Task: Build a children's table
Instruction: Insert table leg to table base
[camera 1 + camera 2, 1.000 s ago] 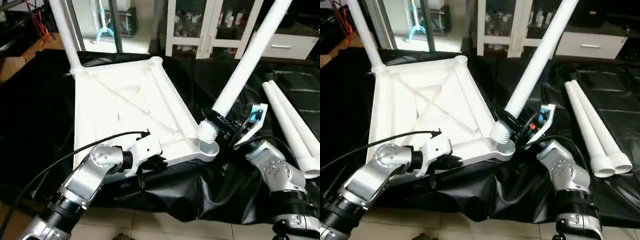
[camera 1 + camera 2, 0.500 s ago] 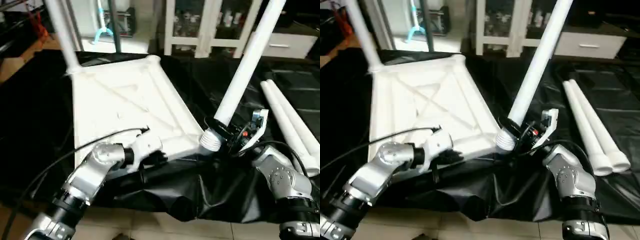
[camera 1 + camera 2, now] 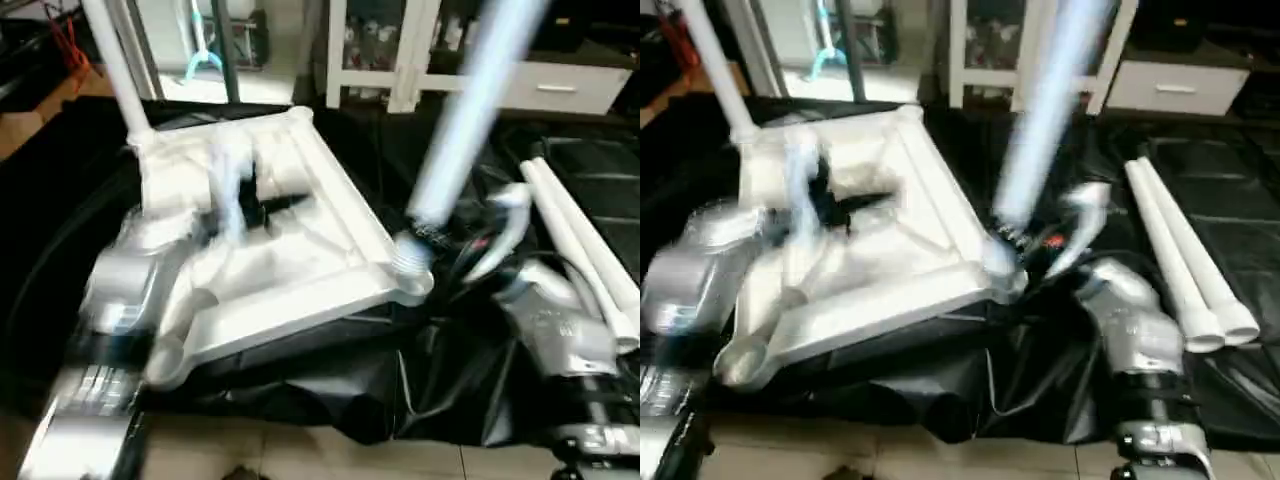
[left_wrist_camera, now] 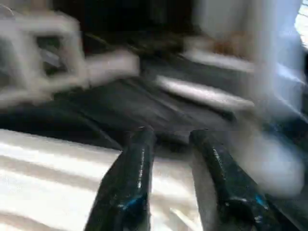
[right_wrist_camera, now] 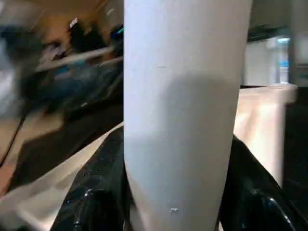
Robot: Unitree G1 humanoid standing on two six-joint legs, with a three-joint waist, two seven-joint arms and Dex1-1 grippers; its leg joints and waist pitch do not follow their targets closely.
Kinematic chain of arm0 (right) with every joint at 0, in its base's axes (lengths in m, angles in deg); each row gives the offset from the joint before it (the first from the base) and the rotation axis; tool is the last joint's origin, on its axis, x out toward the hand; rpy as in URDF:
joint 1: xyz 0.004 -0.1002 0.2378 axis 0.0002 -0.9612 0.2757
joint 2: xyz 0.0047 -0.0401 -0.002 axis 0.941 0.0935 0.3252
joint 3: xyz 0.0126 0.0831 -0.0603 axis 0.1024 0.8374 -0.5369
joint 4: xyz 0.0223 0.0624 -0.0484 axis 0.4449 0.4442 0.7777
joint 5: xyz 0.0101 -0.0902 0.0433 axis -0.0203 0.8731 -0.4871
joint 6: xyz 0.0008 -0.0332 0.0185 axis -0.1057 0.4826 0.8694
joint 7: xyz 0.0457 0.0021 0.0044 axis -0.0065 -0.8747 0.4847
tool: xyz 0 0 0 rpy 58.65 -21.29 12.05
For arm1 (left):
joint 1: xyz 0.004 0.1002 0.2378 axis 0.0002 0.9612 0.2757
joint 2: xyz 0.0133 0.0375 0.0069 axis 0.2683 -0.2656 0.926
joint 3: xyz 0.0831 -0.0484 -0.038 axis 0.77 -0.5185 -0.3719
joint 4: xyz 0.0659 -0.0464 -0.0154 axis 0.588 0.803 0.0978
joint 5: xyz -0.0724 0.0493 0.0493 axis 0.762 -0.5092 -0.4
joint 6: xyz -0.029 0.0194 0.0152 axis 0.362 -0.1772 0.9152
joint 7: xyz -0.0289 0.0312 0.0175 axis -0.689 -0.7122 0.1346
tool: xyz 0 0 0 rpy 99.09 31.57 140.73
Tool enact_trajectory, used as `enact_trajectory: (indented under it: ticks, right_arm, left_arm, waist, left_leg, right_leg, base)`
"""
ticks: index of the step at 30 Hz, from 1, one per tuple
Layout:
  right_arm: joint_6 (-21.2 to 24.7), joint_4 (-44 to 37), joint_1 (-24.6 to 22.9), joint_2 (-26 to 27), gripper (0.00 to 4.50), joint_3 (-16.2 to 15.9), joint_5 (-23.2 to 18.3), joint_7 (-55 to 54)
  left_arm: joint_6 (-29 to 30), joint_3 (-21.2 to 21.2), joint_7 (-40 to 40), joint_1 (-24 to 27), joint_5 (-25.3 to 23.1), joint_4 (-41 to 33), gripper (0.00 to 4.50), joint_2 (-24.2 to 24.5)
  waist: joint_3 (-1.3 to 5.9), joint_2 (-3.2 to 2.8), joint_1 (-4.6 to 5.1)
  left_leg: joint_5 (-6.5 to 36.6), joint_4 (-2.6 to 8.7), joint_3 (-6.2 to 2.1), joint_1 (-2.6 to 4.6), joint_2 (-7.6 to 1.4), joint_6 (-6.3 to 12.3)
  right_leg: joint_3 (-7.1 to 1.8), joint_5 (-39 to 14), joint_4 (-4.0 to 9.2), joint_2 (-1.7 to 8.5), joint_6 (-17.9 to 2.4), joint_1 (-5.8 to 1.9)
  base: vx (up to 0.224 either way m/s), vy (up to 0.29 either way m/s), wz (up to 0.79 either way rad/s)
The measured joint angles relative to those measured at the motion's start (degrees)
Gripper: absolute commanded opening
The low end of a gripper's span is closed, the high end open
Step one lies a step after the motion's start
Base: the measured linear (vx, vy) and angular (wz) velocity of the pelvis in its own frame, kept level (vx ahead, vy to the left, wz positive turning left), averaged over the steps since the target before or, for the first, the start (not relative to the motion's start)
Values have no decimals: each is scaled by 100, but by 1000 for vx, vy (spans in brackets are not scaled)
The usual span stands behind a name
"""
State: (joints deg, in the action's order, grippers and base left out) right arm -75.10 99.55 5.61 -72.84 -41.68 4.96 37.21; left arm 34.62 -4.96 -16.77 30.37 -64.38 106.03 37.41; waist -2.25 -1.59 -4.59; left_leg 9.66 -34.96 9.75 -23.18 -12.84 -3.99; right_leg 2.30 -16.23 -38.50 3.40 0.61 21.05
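Indoor lab or workroom: tiled floor (image 3: 300, 450) under black sheeting (image 3: 440, 380), white glass-fronted cabinet (image 3: 400, 50) holding small items, white drawer unit (image 3: 570, 90) along the back.

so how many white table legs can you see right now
4: one long white tubular leg upright at the white plastic tabletop's far left corner, one in the right gripper at the near right corner, two loose on the black sheet.

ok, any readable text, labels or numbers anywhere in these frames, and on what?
None readable.
Tabletop, the leg in the right tool, the two loose legs: plain white, no print seen.
Cabinet shelves at the back: items too small and blurred to read.
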Motion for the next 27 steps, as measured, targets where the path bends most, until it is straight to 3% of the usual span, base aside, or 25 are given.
enact_trajectory:
  ticks: [4,6,8,11,13,16,19,23,27]
  right_arm:
    - [-322,67,183,11,188,-421,531,-9]
    - [-460,121,321,44,188,-535,689,-18]
    - [-559,151,355,28,188,-566,794,-57]
    - [-673,335,328,-28,188,-607,941,-138]
    - [-827,349,306,-64,188,-627,1004,-141]
    - [-982,355,309,-40,188,-633,1043,-231]
    - [-989,608,316,-70,188,-590,1140,-348]
    - [-1045,877,318,-76,188,-470,1170,-437]
    - [-1220,1097,501,-56,188,-293,1148,-635]
  left_arm:
    - [-206,-348,-1511,-1556,-147,1448,141,-380]
    - [-308,-332,-1767,-2106,-153,1726,141,-583]
    - [-323,-256,-1668,-2326,-195,1726,141,-753]
    - [-22,67,-794,-2174,-7,947,141,-1048]
    - [472,297,-276,-1985,484,77,141,-1220]
    - [890,498,54,-1815,1106,-704,141,-1302]
    - [649,356,-187,-1869,1018,-383,141,-1113]
    - [391,-92,-677,-1832,411,327,141,-825]
    - [28,220,-1018,-1221,-222,448,141,-137]
  waist:
    - [-23,38,-51]
    - [-22,46,-69]
    - [-18,38,-81]
    - [-18,38,-102]
    - [-17,36,-134]
    - [-13,29,-138]
    - [-9,21,-92]
    - [-10,6,-16]
    - [-6,1,-9]
  left_leg:
    - [2,-6,-1,-11,3,4]
    - [10,-8,0,-16,8,16]
    - [19,-17,-3,-30,9,30]
    - [20,-28,-5,-68,7,31]
    - [20,-62,-6,-123,4,31]
    - [31,-78,-2,-122,0,51]
    - [14,-66,-7,-86,-9,24]
    - [-7,-63,-12,-79,-8,3]
    - [-2,-80,-13,-87,-4,15]
  right_leg:
    - [-3,6,4,1,9,5]
    - [-5,16,20,8,28,1]
    - [-5,24,31,10,42,1]
    - [3,25,40,10,43,18]
    - [0,25,8,9,44,74]
    - [-2,13,-42,5,27,95]
    - [-2,5,-72,-5,13,85]
    - [-8,6,-77,-6,3,82]
    - [-13,11,-72,-1,9,81]
  base:
    - [0,0,0]
    - [0,0,0]
    - [0,0,0]
    - [0,0,0]
    - [0,0,0]
    - [0,0,0]
    - [-19,-16,0]
    - [0,0,0]
    - [0,0,0]
